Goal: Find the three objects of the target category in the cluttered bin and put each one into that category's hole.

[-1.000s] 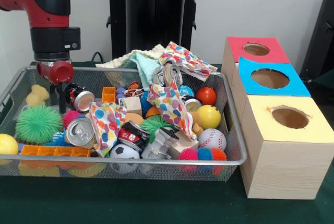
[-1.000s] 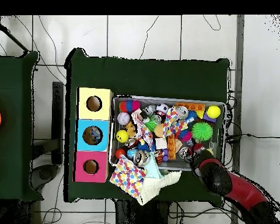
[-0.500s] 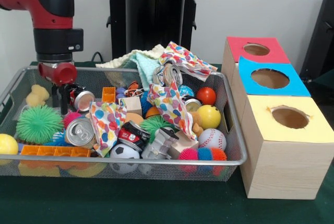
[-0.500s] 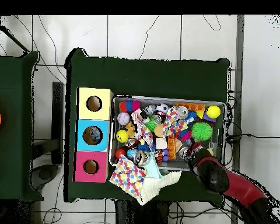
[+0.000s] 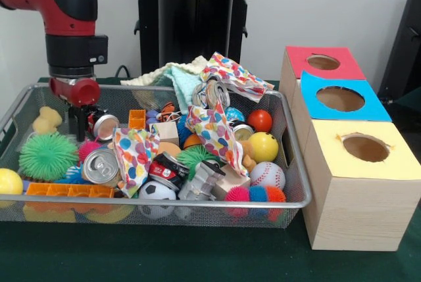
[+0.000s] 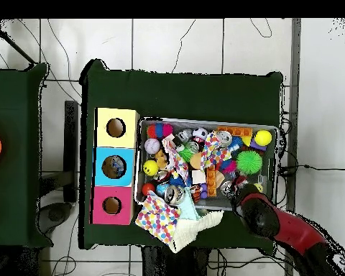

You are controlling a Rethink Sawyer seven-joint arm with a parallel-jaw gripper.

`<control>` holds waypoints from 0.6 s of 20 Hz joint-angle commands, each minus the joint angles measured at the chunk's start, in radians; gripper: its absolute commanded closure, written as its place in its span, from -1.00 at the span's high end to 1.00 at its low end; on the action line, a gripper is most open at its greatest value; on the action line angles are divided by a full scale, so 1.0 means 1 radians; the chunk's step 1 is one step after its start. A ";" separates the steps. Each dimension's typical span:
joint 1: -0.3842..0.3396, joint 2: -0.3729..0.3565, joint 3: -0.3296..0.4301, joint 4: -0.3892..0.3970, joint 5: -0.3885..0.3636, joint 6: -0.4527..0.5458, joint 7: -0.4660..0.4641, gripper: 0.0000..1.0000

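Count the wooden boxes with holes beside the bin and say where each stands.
3, in a row beside the bin: the red-topped box farthest back, the blue-topped box in the middle, the yellow-topped box nearest the camera. None look hidden.

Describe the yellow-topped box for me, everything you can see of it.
The yellow-topped box is pale wood with visible grain, its top covered in yellow with one round hole whose edge looks slightly ragged. It stands upright on the green table cover, nearest the front camera, at the end of the row beside the blue-topped box, close against the bin. The interior is tan-brown.
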State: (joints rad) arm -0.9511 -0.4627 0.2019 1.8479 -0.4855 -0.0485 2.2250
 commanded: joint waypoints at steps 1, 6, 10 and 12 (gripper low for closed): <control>0.031 0.057 -0.040 -0.071 0.018 -0.012 0.087 -1.00; 0.032 0.058 -0.041 -0.072 0.021 -0.017 0.090 -1.00; 0.032 0.051 -0.038 -0.065 0.031 -0.003 0.094 -1.00; 0.016 0.055 -0.024 -0.056 0.039 -0.007 0.103 -1.00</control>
State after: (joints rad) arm -0.9292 -0.4644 0.1710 1.8479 -0.4847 -0.0497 2.2250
